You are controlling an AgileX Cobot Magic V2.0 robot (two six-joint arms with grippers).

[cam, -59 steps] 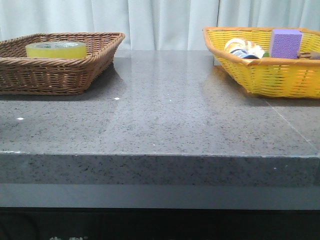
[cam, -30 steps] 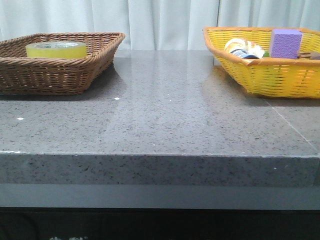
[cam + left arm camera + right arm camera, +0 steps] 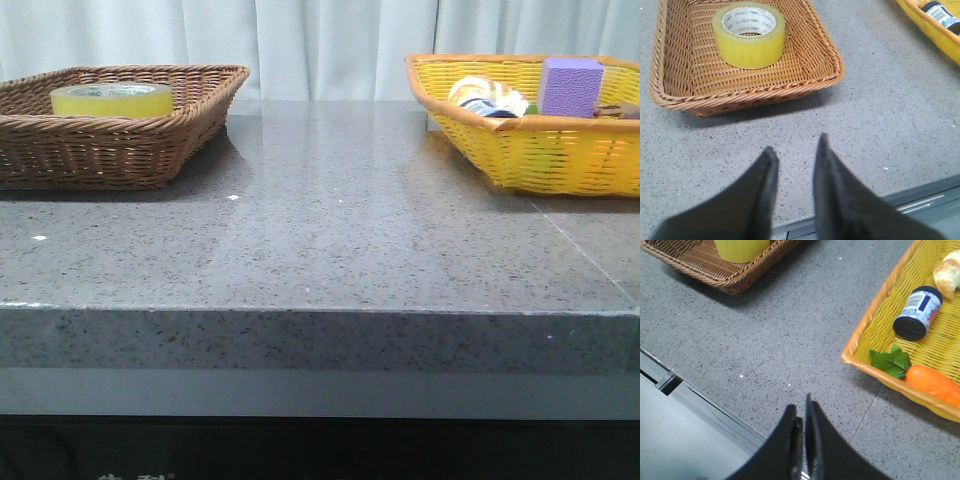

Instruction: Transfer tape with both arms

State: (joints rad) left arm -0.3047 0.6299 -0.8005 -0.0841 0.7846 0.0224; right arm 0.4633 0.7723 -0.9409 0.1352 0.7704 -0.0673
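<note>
The yellow tape roll (image 3: pixel 112 99) lies flat in the brown wicker basket (image 3: pixel 150 150) at the table's back left. It also shows in the left wrist view (image 3: pixel 748 36) and partly in the right wrist view (image 3: pixel 741 248). My left gripper (image 3: pixel 796 145) is open and empty, hovering over the grey table near its front edge, short of the brown basket (image 3: pixel 747 90). My right gripper (image 3: pixel 801 405) is shut and empty, over the table's front edge between the two baskets. Neither arm shows in the front view.
A yellow basket (image 3: pixel 530 150) at the back right holds a purple block (image 3: pixel 571 85), a bottle (image 3: pixel 917 313), a carrot (image 3: pixel 934 382), green leaves (image 3: pixel 891 361) and a bread piece (image 3: pixel 947 274). The table's front edge (image 3: pixel 320 312) is near both grippers.
</note>
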